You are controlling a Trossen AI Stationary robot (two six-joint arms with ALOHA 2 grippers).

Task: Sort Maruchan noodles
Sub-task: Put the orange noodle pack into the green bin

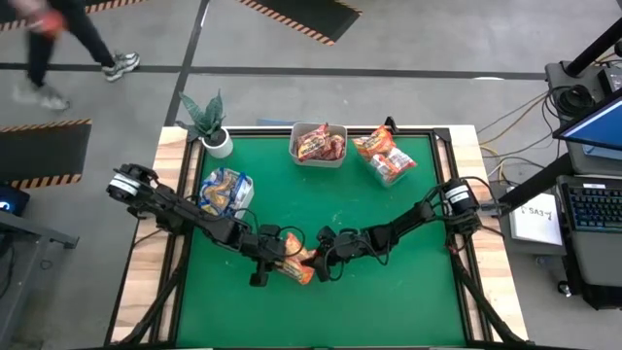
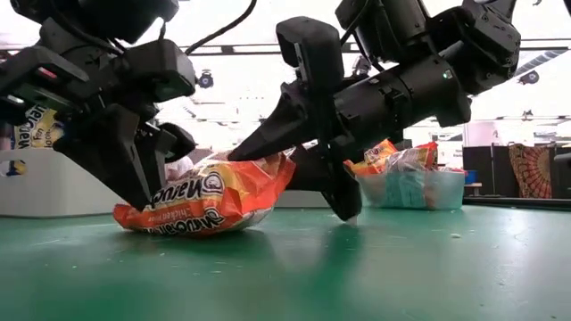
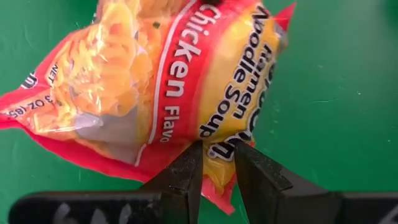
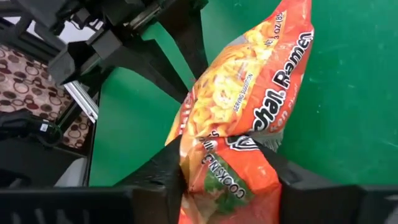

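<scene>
An orange-yellow Maruchan noodle packet lies mid-table between my two grippers. My left gripper is shut on its left end, and my right gripper is closed over its right end. In the low view the packet slopes up toward the right, its lower left part down at the green mat. Other packets sit in three tubs at the back: blue-and-white, dark red and orange. My left gripper pinches the packet's edge between its two fingers, which slant down from the table's left. Only a narrow strip of wrapper lies between them. The packet's left end stays low by the mat. My right gripper has the packet's right end between its two fingers, one on each side of the wrapper's width. The fingers reach in from the table's right, slanting slightly down. That end is raised off the mat.
A potted plant stands at the far left corner. Green mat lies bare along the near side. A person walks on the floor beyond the table. A desk with a keyboard stands to the right.
</scene>
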